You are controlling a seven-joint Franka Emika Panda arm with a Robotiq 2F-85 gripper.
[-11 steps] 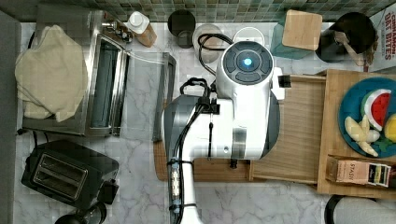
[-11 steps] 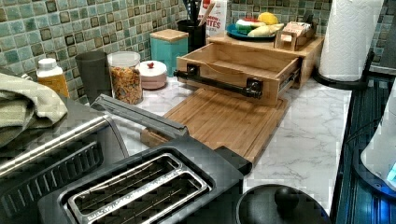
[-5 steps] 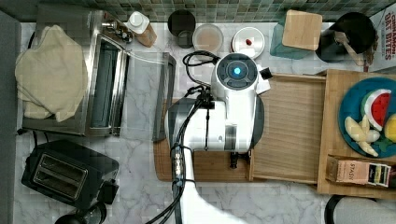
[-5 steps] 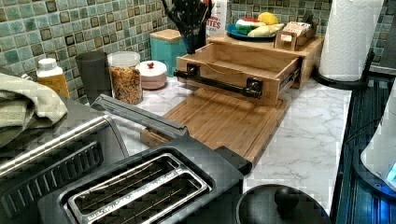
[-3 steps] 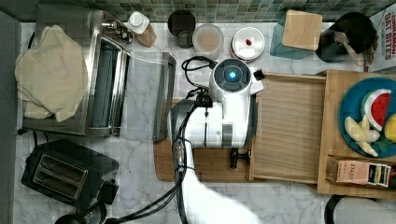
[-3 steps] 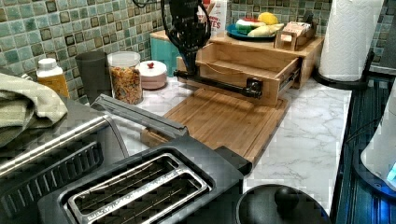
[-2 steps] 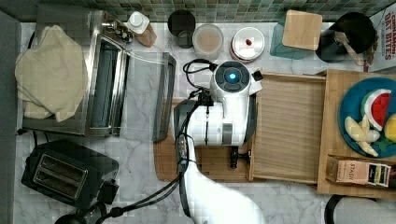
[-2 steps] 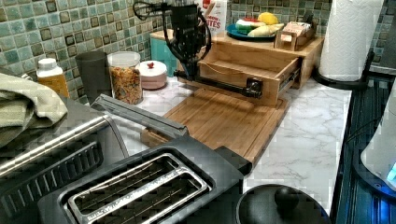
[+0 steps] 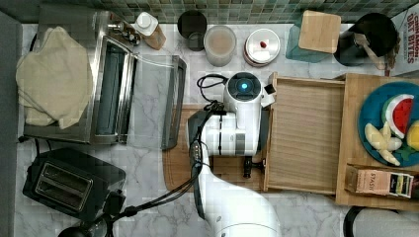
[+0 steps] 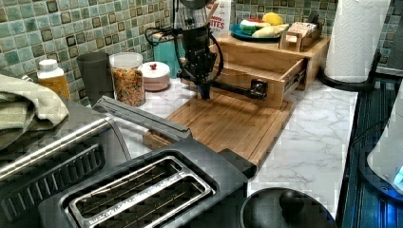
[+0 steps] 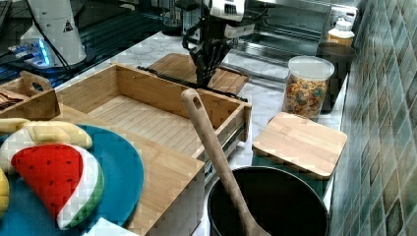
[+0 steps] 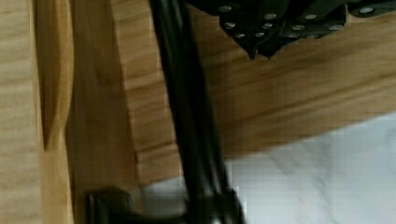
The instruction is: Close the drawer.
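My hand (image 10: 205, 93) points down, fingertips (image 12: 261, 46) pressed together with nothing between them, hovering just above the cutting board (image 10: 228, 121). Right beside the hand is the drawer's black bar handle (image 12: 187, 116); in the wrist view it runs close alongside my fingertips, and I can't tell whether they touch it. Just past the handle is the drawer (image 9: 306, 133), pulled well out of its wooden box (image 10: 271, 50), with its flat grained bottom bare. Under the hand the cutting board lies on the marble tabletop (image 10: 313, 137) and runs in under the drawer front. On top of the box beyond the drawer is a blue plate (image 9: 368, 116) with toy fruit. Off to the side of the hand, along the tiled wall, are a cereal jar (image 10: 127, 80), a dark cup (image 10: 95, 71) and a teal canister with a wooden lid (image 9: 316, 32). Farther out sit the toaster oven (image 9: 106, 84) and the black toaster (image 10: 142, 194).
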